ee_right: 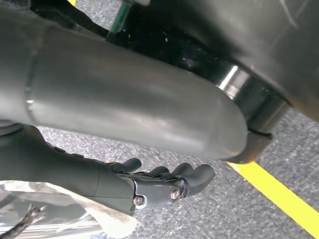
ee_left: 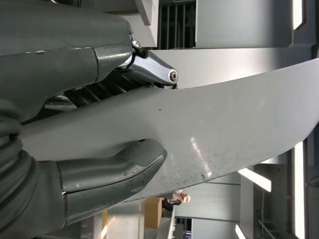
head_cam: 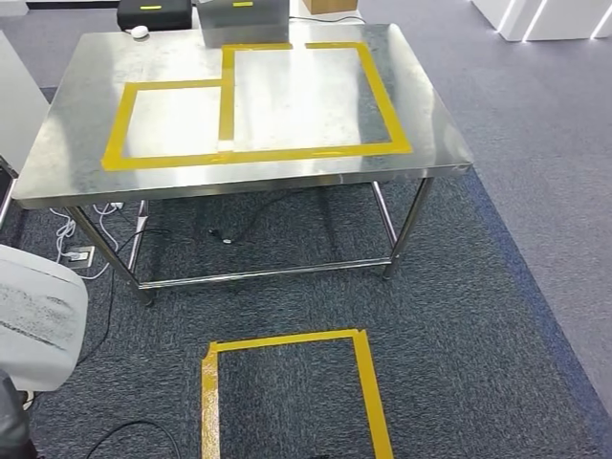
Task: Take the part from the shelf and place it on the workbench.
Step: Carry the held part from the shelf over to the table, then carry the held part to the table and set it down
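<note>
The part [ee_left: 233, 124] is a large, pale grey, curved shell. My left hand [ee_left: 68, 64] grips it, thumb on one face and fingers on the other. In the head view the part [head_cam: 36, 320] shows at the lower left edge, off to the left of the workbench and nearer to me. The workbench [head_cam: 72, 143] is a stainless steel table straight ahead, with two yellow tape rectangles on its top. My right hand [ee_right: 158, 184] hangs over the grey carpet, its fingers loosely apart and holding nothing.
A yellow tape square [head_cam: 289, 339] marks the carpet in front of the bench. Cables [head_cam: 238, 229] and a power strip [head_cam: 79, 255] lie under it. A black box [head_cam: 154, 13] and a grey box [head_cam: 242, 21] stand at its far edge. A person [ee_left: 180, 197] stands far off.
</note>
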`<control>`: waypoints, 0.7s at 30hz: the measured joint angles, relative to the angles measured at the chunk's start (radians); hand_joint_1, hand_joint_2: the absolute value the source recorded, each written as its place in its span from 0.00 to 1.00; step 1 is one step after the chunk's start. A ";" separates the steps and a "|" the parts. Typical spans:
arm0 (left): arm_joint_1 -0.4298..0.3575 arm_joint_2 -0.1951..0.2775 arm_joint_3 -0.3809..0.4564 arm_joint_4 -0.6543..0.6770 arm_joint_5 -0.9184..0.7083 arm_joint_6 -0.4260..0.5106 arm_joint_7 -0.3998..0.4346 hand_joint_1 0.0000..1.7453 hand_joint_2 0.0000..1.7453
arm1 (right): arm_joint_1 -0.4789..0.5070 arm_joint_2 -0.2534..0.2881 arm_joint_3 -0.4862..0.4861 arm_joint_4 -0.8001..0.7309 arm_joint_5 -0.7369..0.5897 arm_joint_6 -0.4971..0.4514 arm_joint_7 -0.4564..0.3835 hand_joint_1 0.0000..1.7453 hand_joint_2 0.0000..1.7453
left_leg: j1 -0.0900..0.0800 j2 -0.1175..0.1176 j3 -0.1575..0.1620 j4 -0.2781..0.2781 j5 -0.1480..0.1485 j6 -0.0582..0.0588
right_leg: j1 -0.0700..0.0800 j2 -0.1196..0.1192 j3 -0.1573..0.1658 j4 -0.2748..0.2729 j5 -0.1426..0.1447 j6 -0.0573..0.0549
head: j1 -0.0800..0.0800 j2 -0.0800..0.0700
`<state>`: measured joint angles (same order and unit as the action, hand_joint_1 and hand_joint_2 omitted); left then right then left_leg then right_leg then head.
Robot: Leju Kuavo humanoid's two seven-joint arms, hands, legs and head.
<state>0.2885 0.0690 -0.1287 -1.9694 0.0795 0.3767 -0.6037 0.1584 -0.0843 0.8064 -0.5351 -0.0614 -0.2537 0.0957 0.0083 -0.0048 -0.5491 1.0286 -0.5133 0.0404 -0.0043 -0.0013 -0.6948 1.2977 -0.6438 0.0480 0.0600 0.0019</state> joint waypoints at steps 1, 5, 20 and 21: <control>0.001 0.000 0.000 0.000 -0.002 0.002 0.000 1.00 1.00 | -0.001 0.000 0.002 0.000 -0.006 0.000 0.000 0.00 0.00 | -0.001 -0.001 0.009 0.000 -0.006 0.000 | 0.001 0.000 0.006 -0.036 0.041 -0.004 | 0.000 0.000; 0.002 0.000 0.000 0.000 -0.031 0.020 -0.002 1.00 1.00 | -0.004 0.000 0.013 0.005 -0.033 0.002 -0.002 0.00 0.00 | -0.006 -0.003 0.035 0.000 -0.033 -0.014 | 0.008 0.000 0.096 -0.253 0.159 -0.027 | -0.002 0.000; 0.004 0.000 -0.001 0.000 -0.079 0.053 -0.001 1.00 1.00 | -0.015 0.001 0.041 0.021 -0.065 0.003 -0.003 0.00 0.00 | -0.002 0.003 -0.044 0.041 0.026 -0.044 | 0.000 0.002 0.212 -0.295 0.071 -0.035 | -0.010 0.000; 0.004 0.000 -0.001 0.000 -0.079 0.053 -0.001 1.00 1.00 | -0.016 0.001 0.042 0.022 -0.065 0.003 -0.003 0.00 0.00 | -0.004 0.002 -0.037 0.026 0.017 -0.037 | 0.001 0.002 0.219 -0.297 0.070 -0.028 | -0.010 0.000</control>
<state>0.2929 0.0691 -0.1296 -1.9691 0.0005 0.4299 -0.6044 0.1429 -0.0831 0.8485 -0.5134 -0.1265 -0.2508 0.0928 0.0041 -0.0024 -0.5861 1.0548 -0.4964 0.0030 -0.0033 0.0004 -0.4762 1.0010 -0.5740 0.0195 0.0501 0.0019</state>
